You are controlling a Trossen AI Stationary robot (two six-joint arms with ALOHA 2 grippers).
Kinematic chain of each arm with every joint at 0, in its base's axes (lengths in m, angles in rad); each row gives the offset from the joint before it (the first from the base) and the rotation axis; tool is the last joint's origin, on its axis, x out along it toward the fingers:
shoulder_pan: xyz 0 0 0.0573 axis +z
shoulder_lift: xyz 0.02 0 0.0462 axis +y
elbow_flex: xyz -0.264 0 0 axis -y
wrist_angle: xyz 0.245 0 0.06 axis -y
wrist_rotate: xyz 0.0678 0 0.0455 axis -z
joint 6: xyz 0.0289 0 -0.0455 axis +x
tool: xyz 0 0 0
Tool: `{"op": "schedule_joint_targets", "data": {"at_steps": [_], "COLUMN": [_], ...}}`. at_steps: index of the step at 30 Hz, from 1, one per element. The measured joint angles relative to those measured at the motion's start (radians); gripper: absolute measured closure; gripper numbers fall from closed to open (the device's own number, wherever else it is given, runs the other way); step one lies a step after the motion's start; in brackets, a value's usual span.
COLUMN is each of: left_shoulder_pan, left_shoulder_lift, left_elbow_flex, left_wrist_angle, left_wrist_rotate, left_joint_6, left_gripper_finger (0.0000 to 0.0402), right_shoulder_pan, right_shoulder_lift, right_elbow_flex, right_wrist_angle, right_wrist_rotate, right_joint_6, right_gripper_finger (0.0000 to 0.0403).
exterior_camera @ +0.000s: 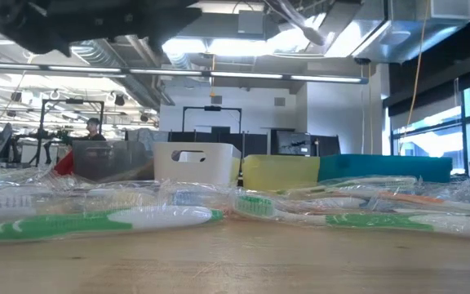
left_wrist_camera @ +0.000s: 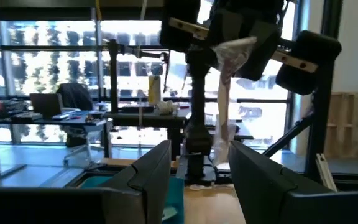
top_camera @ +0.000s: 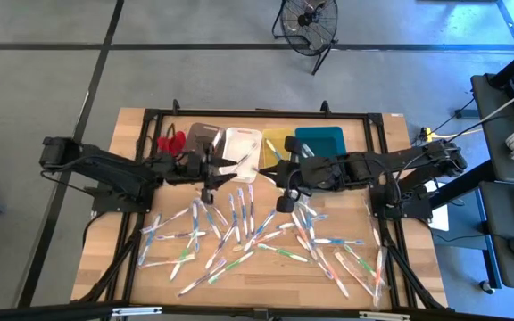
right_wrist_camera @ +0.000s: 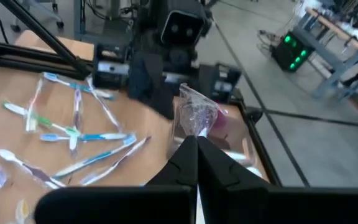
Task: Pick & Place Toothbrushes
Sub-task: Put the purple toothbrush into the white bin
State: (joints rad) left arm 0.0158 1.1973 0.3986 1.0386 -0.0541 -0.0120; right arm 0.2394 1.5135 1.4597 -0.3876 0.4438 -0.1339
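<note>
On the light wooden table point(top_camera: 105, 259) many thin plastic-wrapped toothbrushes point(top_camera: 239, 236) lie scattered, white ones mixed with green, blue and pink, and they cover the near half of the table below both arms. Along the far edge stands a row of rectangular plastic bins: a grey bin point(top_camera: 202, 138), a white bin point(top_camera: 242, 143), a yellow bin point(top_camera: 277, 141) and a teal bin point(top_camera: 321, 141), and just beside the grey one lies a small red object point(top_camera: 173, 141). The two dark arms reach toward each other above the middle of the table, near the bins. The right gripper point(right_wrist_camera: 194, 146) has its two fingers pressed together, and between them it pinches one wrapped toothbrush point(right_wrist_camera: 197, 115), whose crinkled clear wrapper stands up past the fingertips. From the left wrist view the same brush point(left_wrist_camera: 227, 81) hangs down from the right gripper, a pale stick in its wrapper, lifted well above the table. The left gripper point(left_wrist_camera: 199, 171) is opposite, with its fingers point(left_wrist_camera: 151, 171) spread apart, and the hanging brush shows in the gap between them but farther off; I cannot tell if it touches them. From table height, a white and green toothbrush point(exterior_camera: 96, 222) lies nearest, and the others spread behind it in front of the bins. Far behind, in the room, a person point(exterior_camera: 94, 129) stands near the desks.
</note>
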Motion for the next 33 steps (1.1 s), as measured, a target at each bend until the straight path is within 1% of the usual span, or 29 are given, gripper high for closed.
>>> {"op": "schedule_joint_targets", "data": {"at_steps": [2, 6, 13, 16, 25, 33], "left_shoulder_pan": [0.000, 0.000, 0.000, 0.000, 0.000, 0.000], "left_shoulder_lift": [0.050, 0.133, 0.213, 0.228, 0.230, 0.230], "left_elbow_flex": [0.044, 0.124, 0.213, 0.236, 0.250, 0.262], "left_wrist_angle": [0.000, 0.000, -0.001, -0.001, -0.001, -0.003], "left_wrist_rotate": [0.031, 0.038, 0.083, 0.082, 0.080, 0.075], "left_joint_6": [0.001, 0.027, 0.034, 0.034, 0.034, 0.018], "left_gripper_finger": [0.0245, 0.0245, 0.0244, 0.0237, 0.0195, 0.0190], "right_shoulder_pan": [0.000, 0.000, 0.000, 0.000, 0.000, -0.002], "right_shoulder_lift": [0.000, 0.000, 0.000, 0.000, 0.000, 0.000], "right_elbow_flex": [0.000, 0.000, 0.000, 0.000, 0.000, 0.000], "right_wrist_angle": [0.012, 0.018, 0.017, 0.014, 0.014, 0.044], "right_wrist_rotate": [0.000, 0.000, 0.000, -0.006, -0.019, -0.032], "right_joint_6": [-0.010, -0.025, -0.038, -0.039, -0.039, -0.058], "right_gripper_finger": [0.0403, 0.0403, 0.0403, 0.0403, 0.0403, 0.0403]}}
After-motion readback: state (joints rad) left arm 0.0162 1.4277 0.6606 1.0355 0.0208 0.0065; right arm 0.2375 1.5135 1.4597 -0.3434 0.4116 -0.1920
